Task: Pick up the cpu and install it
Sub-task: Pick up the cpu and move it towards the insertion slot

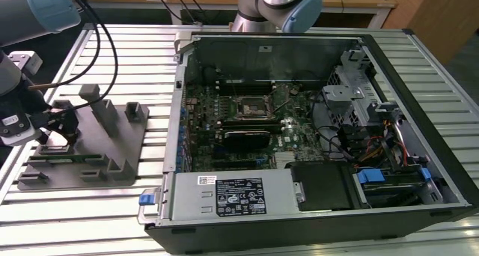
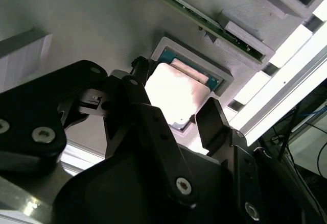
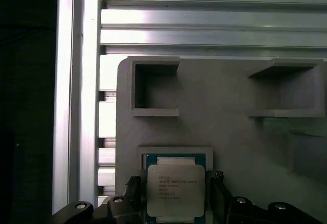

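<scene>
Hovering at the exterior view's left, our gripper is open astride the cpu, which lies in its tray recess, ungrasped as far as we can tell. Rightward, the case's socket looks empty; we judge pickup and install both undone.

Faint print on the cpu top, black label on the grey metal box, probably none legible

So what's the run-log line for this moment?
hand open | straddling cpu | cpu seated in recess of grey holder | not yet lifted
</scene>
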Motion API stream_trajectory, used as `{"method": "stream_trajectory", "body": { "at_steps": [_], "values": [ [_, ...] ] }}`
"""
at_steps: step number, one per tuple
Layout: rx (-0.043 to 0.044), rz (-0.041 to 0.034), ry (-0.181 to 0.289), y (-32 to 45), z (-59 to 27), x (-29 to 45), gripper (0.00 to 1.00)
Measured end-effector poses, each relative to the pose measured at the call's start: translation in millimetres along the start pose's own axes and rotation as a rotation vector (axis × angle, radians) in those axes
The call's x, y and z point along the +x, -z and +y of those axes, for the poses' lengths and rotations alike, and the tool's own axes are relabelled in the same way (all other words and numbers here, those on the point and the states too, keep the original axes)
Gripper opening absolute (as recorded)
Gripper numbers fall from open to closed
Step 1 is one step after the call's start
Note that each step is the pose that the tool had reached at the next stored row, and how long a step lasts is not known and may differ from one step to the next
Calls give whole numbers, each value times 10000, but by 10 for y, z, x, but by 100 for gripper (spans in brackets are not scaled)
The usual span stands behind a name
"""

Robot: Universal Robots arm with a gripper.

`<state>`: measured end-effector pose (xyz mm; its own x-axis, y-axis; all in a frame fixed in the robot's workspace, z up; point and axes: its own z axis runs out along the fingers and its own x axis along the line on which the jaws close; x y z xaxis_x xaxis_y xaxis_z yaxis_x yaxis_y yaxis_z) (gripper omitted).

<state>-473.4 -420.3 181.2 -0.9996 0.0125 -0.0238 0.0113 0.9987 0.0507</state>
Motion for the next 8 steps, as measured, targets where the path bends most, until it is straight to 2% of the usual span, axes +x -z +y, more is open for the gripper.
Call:
{"method": "stream_trajectory", "body": {
  "at_steps": [8],
  "values": [
    [-1,1,0,-2,8,0,65]
  ]
}}
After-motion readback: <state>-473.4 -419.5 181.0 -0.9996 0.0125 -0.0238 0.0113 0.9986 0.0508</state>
